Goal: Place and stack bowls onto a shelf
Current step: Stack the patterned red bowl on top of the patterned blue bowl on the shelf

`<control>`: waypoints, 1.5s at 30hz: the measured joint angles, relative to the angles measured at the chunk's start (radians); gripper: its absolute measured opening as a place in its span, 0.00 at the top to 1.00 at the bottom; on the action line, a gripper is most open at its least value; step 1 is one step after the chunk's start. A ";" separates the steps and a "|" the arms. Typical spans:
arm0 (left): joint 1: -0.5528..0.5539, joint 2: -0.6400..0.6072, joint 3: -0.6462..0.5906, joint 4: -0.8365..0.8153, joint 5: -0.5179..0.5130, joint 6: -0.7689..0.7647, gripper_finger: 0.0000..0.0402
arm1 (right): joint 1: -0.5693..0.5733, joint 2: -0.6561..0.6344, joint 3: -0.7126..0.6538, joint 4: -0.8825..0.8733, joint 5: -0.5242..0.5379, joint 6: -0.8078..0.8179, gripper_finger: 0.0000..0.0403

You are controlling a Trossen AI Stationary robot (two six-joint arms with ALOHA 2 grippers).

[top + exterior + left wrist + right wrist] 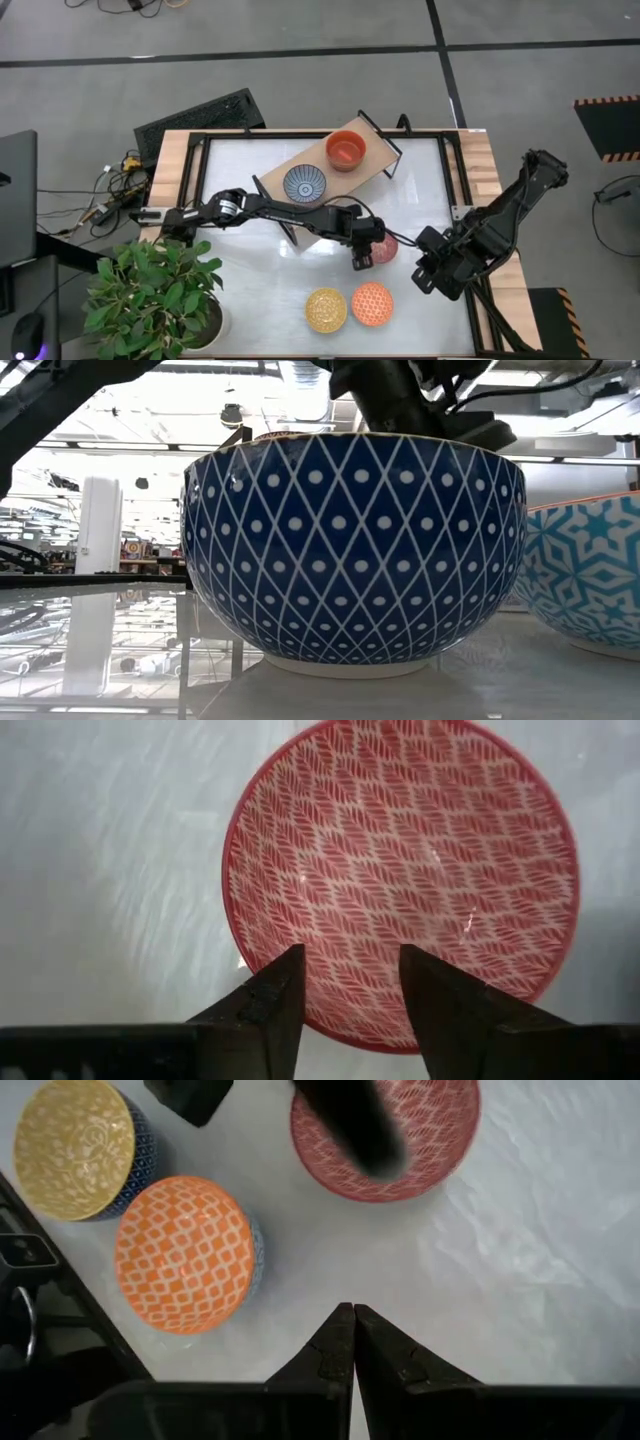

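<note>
High view: the shelf [330, 165] lies at an angle near the tabletop's [240, 290] far edge, carrying a blue-white bowl [304, 185] toward its left end and a red-orange bowl [345, 150] toward its right end. The left gripper [362, 250] reaches across the middle of the tabletop and sits right at the pink bowl [385, 247], which rests on the tabletop right of centre. Near the front edge stand the yellow bowl [325, 309] and the orange bowl [371, 303], side by side. The right gripper [432, 272] waits by the right edge, beside the pink bowl but apart from it. A potted plant [150, 290] sits at the front-left corner.

Low view: a dark blue bowl with a white diamond pattern [355, 550] fills the frame, a lighter blue-white one [590, 575] just beside it — arm parts show above, grip not visible here.

Left wrist view: the left gripper [350, 995] has its fingers [275, 1005] spread over the near rim of the pink bowl [400, 870]; whether they touch it I cannot tell.

Right wrist view: the right gripper [353, 1342] has its jaws pressed together, holding nothing — beyond it the pink bowl [430, 1130], orange bowl [185, 1250] and yellow bowl [75, 1145] on the tabletop.
</note>
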 joint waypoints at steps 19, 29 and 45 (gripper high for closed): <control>0.014 -0.021 0.011 -0.043 0.011 -0.027 0.88 | 0.003 0.000 0.000 -0.002 0.002 -0.008 0.91; 0.025 -0.035 0.069 -0.054 -0.094 0.120 0.78 | 0.003 0.001 0.000 -0.005 0.012 -0.010 0.91; 0.051 -0.003 0.046 -0.071 0.007 0.051 0.57 | 0.002 0.001 0.000 -0.003 0.011 -0.011 0.91</control>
